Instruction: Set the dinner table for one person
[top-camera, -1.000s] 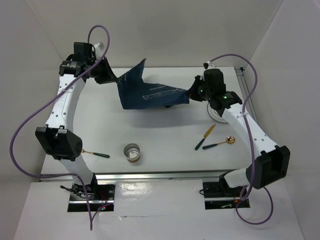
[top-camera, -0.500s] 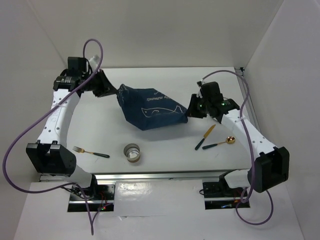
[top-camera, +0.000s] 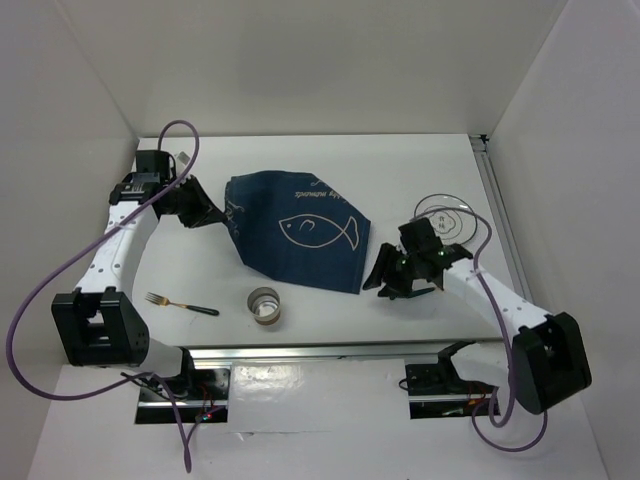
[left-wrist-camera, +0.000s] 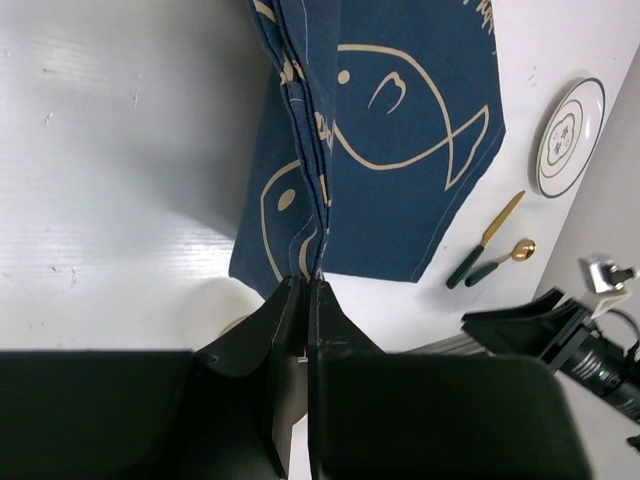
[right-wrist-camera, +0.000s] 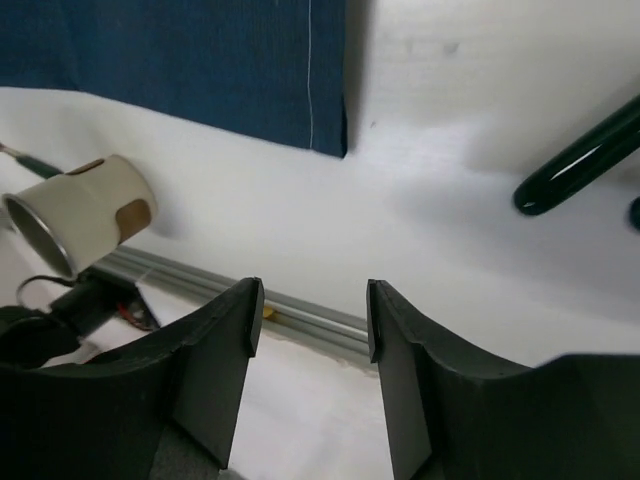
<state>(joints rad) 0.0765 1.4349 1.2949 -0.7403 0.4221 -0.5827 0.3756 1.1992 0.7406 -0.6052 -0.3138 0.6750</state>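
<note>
Here the left gripper (left-wrist-camera: 305, 285) pinches the edge of the blue fish mat (top-camera: 300, 235), left of centre; the right gripper (right-wrist-camera: 313, 292) hangs spread and empty, lower right. The dinner table (top-camera: 400, 165) fills mid-frame, its long axis running left to right.

The tabletop (top-camera: 300, 160) is plain matte white. The mat (top-camera: 300, 235) is dark navy blue, with a fish drawn in a thin cream outline and cream lettering near one edge. The plate (left-wrist-camera: 570, 138) is white with a dark ring round the rim and dark markings in the middle. Knife (left-wrist-camera: 487, 240), spoon (left-wrist-camera: 497, 264) and fork (top-camera: 180, 304) are gold with dark green handles. The cup (top-camera: 265, 305) is cream with a brown patch, silvery inside. The left hand (left-wrist-camera: 305, 285) and right hand (right-wrist-camera: 312, 290) are black, the cable (top-camera: 60, 270) purple
</note>
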